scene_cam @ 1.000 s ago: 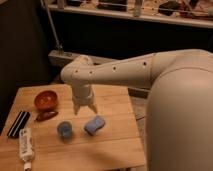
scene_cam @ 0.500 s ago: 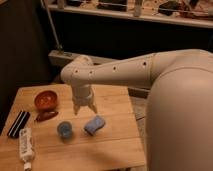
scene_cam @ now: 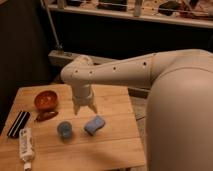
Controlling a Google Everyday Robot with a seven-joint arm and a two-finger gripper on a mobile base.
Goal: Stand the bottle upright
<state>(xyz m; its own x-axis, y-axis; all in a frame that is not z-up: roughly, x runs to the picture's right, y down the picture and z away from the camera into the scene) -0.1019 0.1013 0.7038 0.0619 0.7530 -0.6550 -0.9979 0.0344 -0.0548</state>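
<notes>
Gripper (scene_cam: 85, 109) hangs above mid-table (scene_cam: 117, 145), fingers apart and empty, presumably readied for a grasp — the bottle (scene_cam: 26, 147) lies flat at its 8 o'clock, by the table's edge.

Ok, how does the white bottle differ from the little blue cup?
The bottle is white, the cup blue. The bottle is long and slim, the cup short and round. The bottle lies flat, the cup stands upright. Both rest on the wooden table; the open gripper hangs nearer the cup.
</notes>
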